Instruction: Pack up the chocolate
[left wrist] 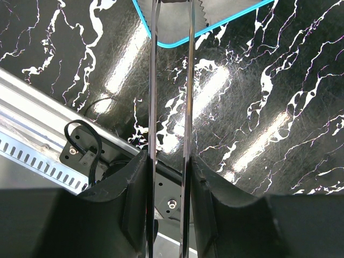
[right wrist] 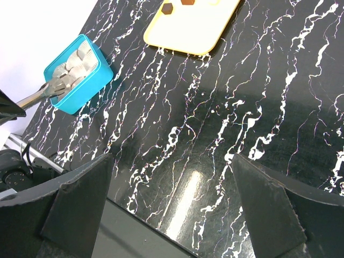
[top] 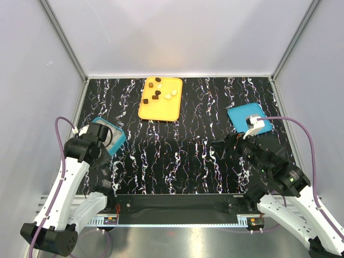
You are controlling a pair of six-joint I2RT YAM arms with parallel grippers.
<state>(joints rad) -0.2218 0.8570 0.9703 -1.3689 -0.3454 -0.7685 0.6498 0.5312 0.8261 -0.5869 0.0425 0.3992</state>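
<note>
- Clamping a pair of tweezers [left wrist: 153,80] between its fingers, the left gripper [left wrist: 169,161] sits near left, with the tweezer tips at the teal box [right wrist: 88,80].
- The chocolate [top: 157,93] lies on the orange tray [top: 158,110] at far centre. That is farther off and to the right of those tips, so the reach looks diagonal.
- The right gripper [right wrist: 172,158], near right, is spread wide and empty. It looks nearer to the tray than the left.

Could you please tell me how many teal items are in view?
2: a teal box at the left, and a flat teal piece at the right, partly covered by the right arm.
</note>
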